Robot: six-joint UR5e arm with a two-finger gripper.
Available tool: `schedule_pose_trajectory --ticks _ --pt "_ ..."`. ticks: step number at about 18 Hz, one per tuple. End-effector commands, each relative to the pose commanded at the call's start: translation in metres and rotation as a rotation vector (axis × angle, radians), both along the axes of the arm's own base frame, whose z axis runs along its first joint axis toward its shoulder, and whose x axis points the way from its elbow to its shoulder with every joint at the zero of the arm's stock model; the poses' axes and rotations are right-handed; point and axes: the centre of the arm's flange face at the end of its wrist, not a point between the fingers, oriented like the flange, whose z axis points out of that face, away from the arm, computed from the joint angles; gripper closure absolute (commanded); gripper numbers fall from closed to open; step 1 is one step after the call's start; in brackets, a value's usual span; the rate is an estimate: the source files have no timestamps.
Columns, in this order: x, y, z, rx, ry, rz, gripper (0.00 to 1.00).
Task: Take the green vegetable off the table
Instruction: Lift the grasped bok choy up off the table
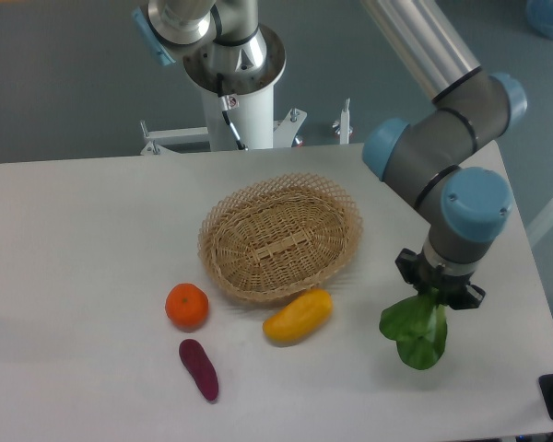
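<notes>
The green vegetable (415,333), a small bok choy with dark green leaves, hangs from my gripper (435,296) at the right side of the white table (83,239). Its leaves droop down toward the tabletop; I cannot tell whether the leaf tips still touch it. The stalk end is hidden between the black fingers. The gripper points straight down and is shut on the vegetable. The arm's grey and blue wrist joints stand directly above it.
A round wicker basket (281,236) sits mid-table, left of the gripper. A yellow oblong fruit (298,316) lies just in front of it. An orange (186,306) and a purple oblong vegetable (200,369) lie further left. The table's right edge is close to the gripper.
</notes>
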Motion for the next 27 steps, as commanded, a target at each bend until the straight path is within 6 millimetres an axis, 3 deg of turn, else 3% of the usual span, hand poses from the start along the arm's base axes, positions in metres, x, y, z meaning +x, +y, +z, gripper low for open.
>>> schedule_pose_trajectory --ticks 6,11,27 --pt "-0.017 -0.009 0.02 0.048 -0.029 0.01 0.77" --pt "-0.028 -0.015 0.022 0.044 -0.017 -0.013 0.76" --pt "-0.025 -0.016 0.017 0.023 -0.016 -0.079 0.74"
